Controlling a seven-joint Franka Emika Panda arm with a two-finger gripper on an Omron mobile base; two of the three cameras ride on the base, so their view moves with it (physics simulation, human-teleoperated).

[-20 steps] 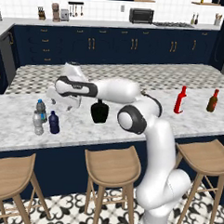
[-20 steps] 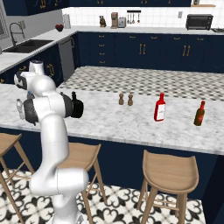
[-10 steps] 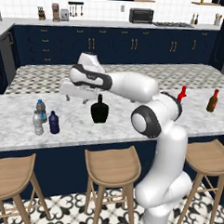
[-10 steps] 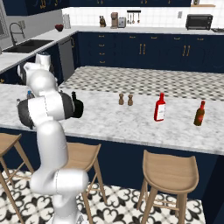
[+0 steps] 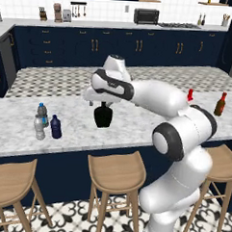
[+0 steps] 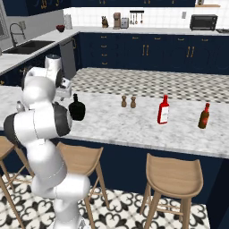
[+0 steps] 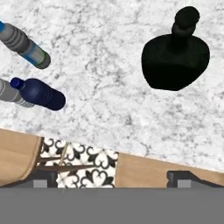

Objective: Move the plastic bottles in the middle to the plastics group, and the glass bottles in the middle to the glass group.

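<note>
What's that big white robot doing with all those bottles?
It is sorting bottles on the marble counter. Two small plastic bottles, a silvery one and a navy one, already stand beside the blue-capped water bottle. The gripper hangs above the squat black bottle, jaws wide open, holding nothing. That bottle is not yet with the red bottle and brown bottle far along the counter.

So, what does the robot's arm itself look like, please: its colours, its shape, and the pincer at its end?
The arm is glossy white, made of thick rounded segments. Dark grey to black bands and round caps mark the joints, as at the big elbow. No loose cables or lettering can be made out. The pincer has two small dark, squarish finger tips in the hand view.
</note>
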